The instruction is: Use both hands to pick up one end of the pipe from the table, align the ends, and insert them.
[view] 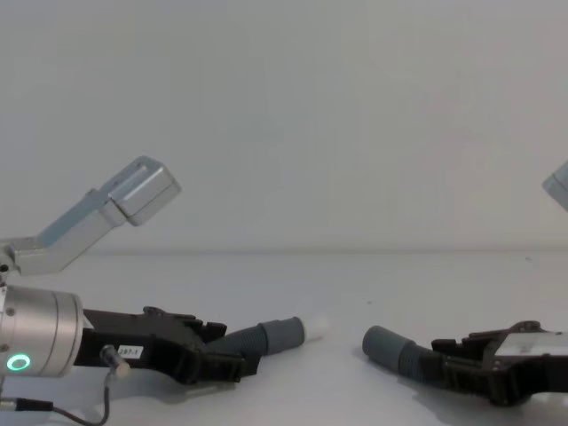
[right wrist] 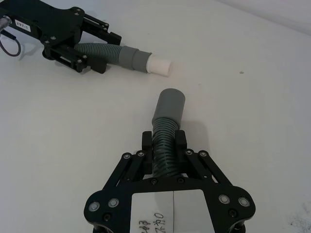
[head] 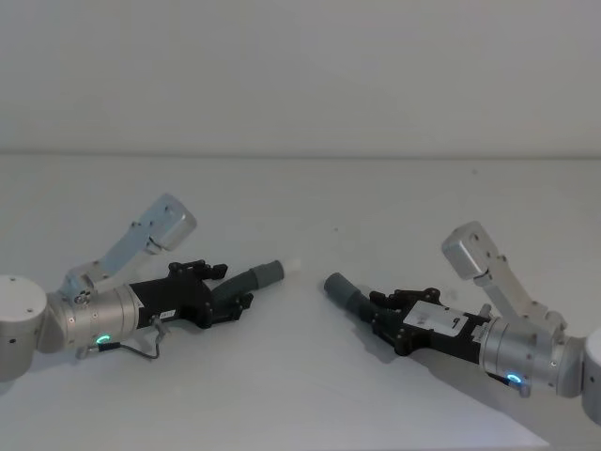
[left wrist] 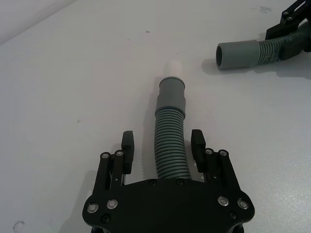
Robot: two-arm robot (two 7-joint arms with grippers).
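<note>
The left gripper [left wrist: 163,145] sat low over the table [head: 300,197] on the robot's left side. Its fingers [left wrist: 127,146] stood spread, one on each side of the white-tipped hose piece [left wrist: 171,145], and in the left wrist view a strip of table showed between the ribbed hose and each finger, so the gripper was released, not clamped. The hose ran forward out of the jaws to its smooth grey cuff [left wrist: 171,94], which ended in the narrower white tip [left wrist: 174,68].

The right gripper [right wrist: 163,140] sat low on the robot's right, clenched on the plain hose piece [right wrist: 164,145], with both fingers [right wrist: 146,141] pressed against the ribs just behind its open grey cuff [right wrist: 169,106]. Whether that cuff rested on the table or hung just above it could not be told.

In the head view the two ends lay near the middle of the table, facing inward but apart, with bare white surface between the white tip and the open cuff. They were not in line. Each pointed forward and inward, so the two axes met at an angle.
</note>
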